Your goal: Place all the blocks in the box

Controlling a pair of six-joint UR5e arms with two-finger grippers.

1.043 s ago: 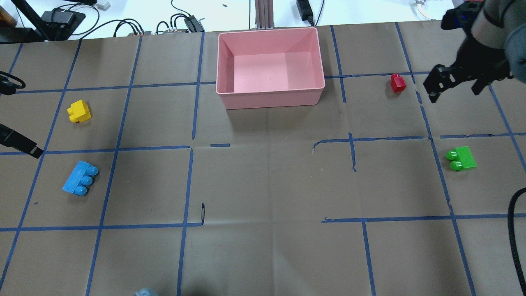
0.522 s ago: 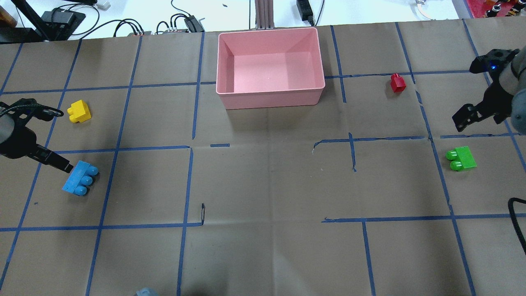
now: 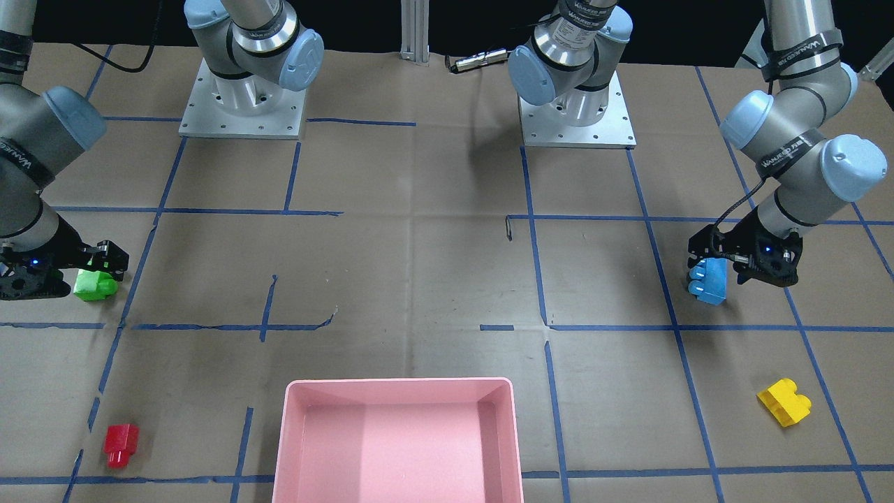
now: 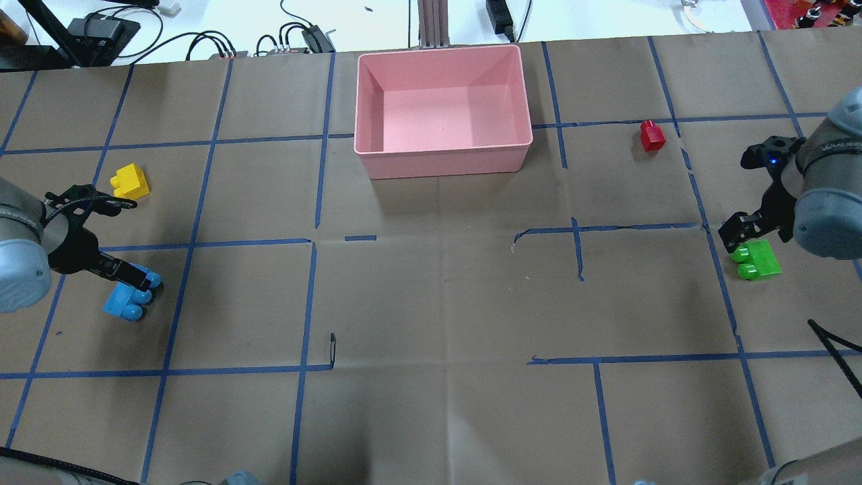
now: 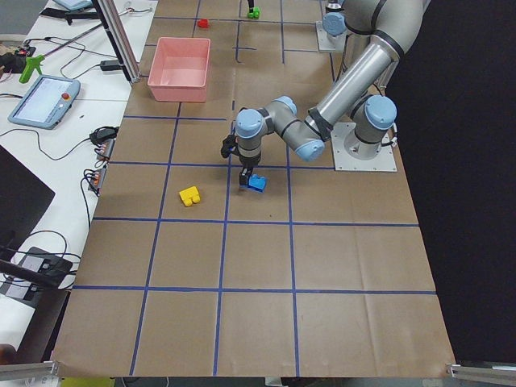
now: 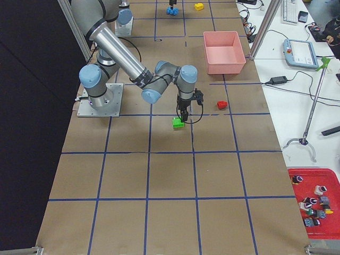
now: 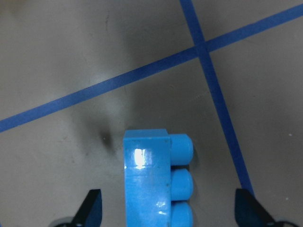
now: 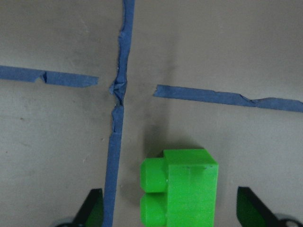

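1. Left gripper (image 7: 170, 208) had its jaws spread wide on my feed. One finger sat on each side of the light blue brick (image 7: 147, 184), with bare tabletop (image 7: 57, 156) showing in both gaps, so it held nothing.
2. That light blue brick lay on its side with its three studs pointing sideways. It was on the robot's left, well apart from the box (image 4: 444, 164).
3. Right gripper (image 8: 171, 208) was likewise spread wide, straddling the green brick (image 8: 189, 189) without touching it. I saw clear paper between each finger and the brick.
4. The green brick lay with its two studs pointing sideways, just beside a blue tape line (image 8: 116, 142) on the robot's right.
5. The yellow brick (image 4: 130, 182) sat near the left arm, farther from the robot than the blue one.
6. The red brick (image 4: 651, 136) sat to the right of the box, close to a tape crossing.
7. The box stood at the far middle edge of the tabletop, and all four bricks lay outside it.
8. Brown paper gridded with blue tape covered the tabletop.
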